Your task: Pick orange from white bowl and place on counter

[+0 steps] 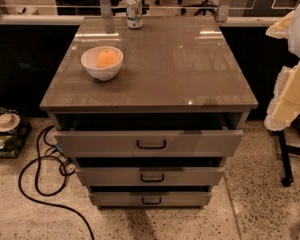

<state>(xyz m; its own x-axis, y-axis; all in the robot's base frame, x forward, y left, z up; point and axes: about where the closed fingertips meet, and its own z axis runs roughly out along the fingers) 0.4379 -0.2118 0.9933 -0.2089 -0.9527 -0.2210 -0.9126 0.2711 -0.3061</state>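
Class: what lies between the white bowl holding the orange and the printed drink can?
Only the bare glossy grey-brown square counter top, as the camera view shows. The end effector is at the right edge.

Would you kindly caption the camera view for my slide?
Small round orange in glossy white ceramic bowl, left on grey-brown counter; printed drink can at back; gripper at right edge.

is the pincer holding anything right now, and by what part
Nothing is held. The pincer hangs at the right edge, beside the counter and apart from everything on it; the orange sits in the white bowl.
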